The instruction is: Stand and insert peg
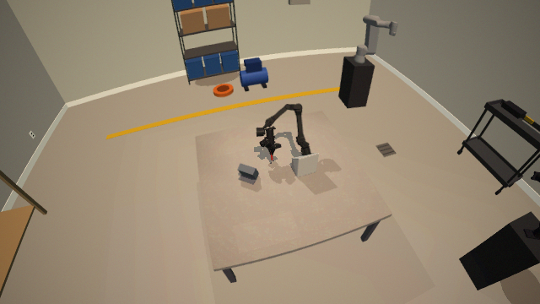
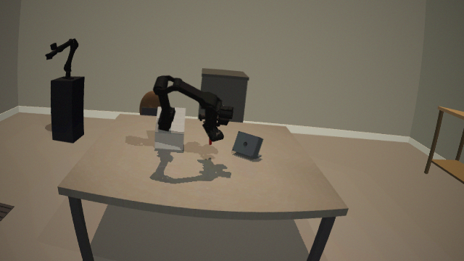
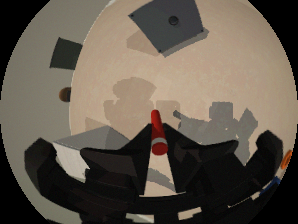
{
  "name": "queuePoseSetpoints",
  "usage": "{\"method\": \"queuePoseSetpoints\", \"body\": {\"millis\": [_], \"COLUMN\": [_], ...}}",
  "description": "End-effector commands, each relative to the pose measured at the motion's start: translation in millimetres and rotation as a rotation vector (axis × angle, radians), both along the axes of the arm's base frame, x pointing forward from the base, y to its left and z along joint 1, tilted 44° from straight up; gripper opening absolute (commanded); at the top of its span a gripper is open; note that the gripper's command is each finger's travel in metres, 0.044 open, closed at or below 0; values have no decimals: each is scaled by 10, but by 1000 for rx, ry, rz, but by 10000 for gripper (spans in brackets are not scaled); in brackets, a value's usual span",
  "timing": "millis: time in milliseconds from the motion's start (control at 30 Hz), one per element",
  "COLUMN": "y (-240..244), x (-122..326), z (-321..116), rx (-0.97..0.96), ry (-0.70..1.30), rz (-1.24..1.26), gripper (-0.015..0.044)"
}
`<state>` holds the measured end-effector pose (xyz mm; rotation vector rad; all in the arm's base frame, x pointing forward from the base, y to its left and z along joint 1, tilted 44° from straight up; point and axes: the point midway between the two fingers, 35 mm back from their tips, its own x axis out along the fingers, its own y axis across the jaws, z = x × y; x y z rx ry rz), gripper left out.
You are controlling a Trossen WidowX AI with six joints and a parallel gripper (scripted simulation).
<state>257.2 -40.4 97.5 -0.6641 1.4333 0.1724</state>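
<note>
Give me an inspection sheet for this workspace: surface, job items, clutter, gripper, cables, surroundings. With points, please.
Surface: tabletop (image 1: 253, 228) (image 2: 217, 192), light brown, shadows across it.
Peg: red peg (image 1: 272, 157) (image 2: 210, 142) (image 3: 156, 125), white band near the end toward the wrist camera; plain end free, outside the hole.
Panel: gray sloped panel (image 1: 248, 171) (image 2: 250, 142) (image 3: 172, 35), one hole in its face.
Clutter: nothing seen; a white block (image 1: 307, 165) (image 2: 170, 141) (image 3: 72, 159) stands by the arm's base, purpose unclear.
Gripper: the gripper (image 1: 272, 153) (image 2: 212, 138) (image 3: 156, 125) is closed on the peg.
Cables: nothing seen.
Surroundings: shelf rack (image 1: 181, 46), blue compressor (image 1: 254, 77), orange ring (image 1: 215, 92), black cart (image 1: 477, 126).
</note>
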Motion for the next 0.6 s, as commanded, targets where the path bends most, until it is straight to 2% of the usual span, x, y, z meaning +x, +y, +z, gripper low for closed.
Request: {"method": "queuePoseSetpoints", "body": {"millis": [0,567], "y": [6,23], "x": [50,261], "z": [-10,-9], "rx": [39,179], "ry": [-12,-80], "rz": [10,58], "gripper": [0,0]}}
